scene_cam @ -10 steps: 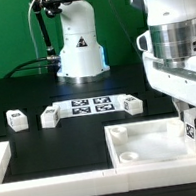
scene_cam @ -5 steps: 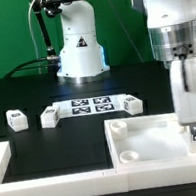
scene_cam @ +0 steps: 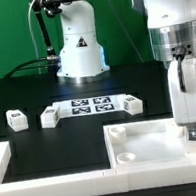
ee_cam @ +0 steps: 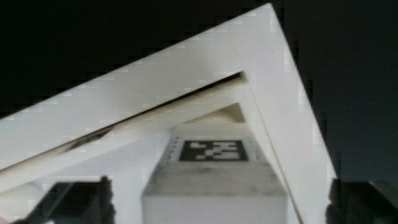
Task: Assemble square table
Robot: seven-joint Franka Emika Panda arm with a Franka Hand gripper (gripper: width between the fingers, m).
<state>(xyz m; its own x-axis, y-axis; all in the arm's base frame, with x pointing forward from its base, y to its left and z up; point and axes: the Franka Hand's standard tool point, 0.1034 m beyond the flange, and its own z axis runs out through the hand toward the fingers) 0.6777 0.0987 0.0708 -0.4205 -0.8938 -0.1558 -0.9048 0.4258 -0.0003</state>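
The white square table top (scene_cam: 143, 145) lies at the front of the exterior view's right, its raised rim (ee_cam: 178, 80) forming a corner in the wrist view. One tagged white leg (scene_cam: 195, 130) (ee_cam: 214, 190) stands upright at that corner. My gripper (scene_cam: 194, 125) (ee_cam: 222, 205) straddles the leg, open, with a white gap between each finger and the leg's sides. Three more small legs (scene_cam: 16, 120) (scene_cam: 50, 117) (scene_cam: 134, 104) lie loose on the black table behind the top.
The marker board (scene_cam: 91, 106) lies flat between the loose legs. A long low white border wall (scene_cam: 6, 159) runs along the front and the exterior view's left. The arm's white base (scene_cam: 79, 48) stands at the back.
The wrist turned over the top's corner with the leg between the fingers. The fingers have since spread off the leg's sides; the leg stays upright in place.
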